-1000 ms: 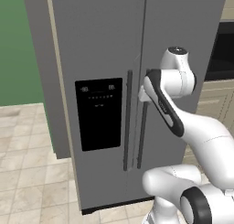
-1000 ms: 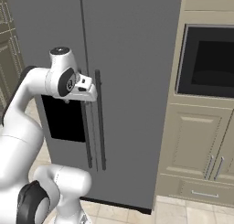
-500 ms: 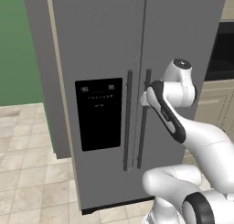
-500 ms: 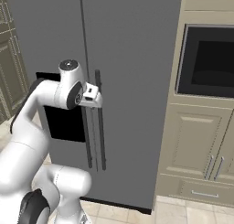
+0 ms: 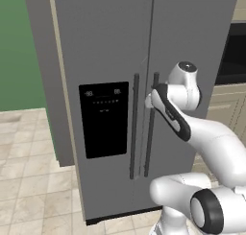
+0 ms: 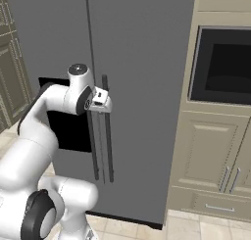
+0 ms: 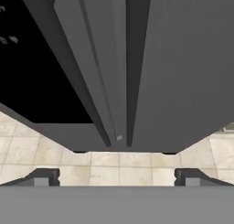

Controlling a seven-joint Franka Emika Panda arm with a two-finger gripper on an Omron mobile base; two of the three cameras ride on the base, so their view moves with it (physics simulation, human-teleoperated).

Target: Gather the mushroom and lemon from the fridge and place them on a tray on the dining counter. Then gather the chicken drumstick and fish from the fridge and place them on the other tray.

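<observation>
Scene: a white Franka arm is reaching toward a closed grey side-by-side fridge (image 5: 144, 61) in a rendered kitchen, with a built-in oven (image 6: 223, 67) sitting in the cream cabinetry beside it.

Step in hand: the robot appears to be lining up on the right door handle (image 6: 108, 131), the first move toward getting the door open; nothing has been gathered yet.

Doing it well: the hand should be centring on one bar alone, not straddling both. The left door handle (image 5: 134, 126) is standing just beside the right one, so a sloppy approach is risking a grab across the centre seam. The jaws should be passing either side of the chosen bar before closing, and the pull should be following the door's arc outward from its hinge rather than dragging straight back.

Gripper: the gripper (image 6: 100, 100) is hovering at the upper part of the handles, close to the door face; whether it is brushing the bar cannot be told from these angles.

Jaws: they are standing wide apart, the two fingertips (image 7: 43, 177) showing at opposite edges of the hand view with both bars framed between them; they are holding nothing.

Task's things: the mushroom, lemon, chicken drumstick and fish are presumably sitting behind the shut doors, hidden from sight.

Dispenser: a black dispenser panel (image 5: 104, 119) is occupying the left door.
</observation>
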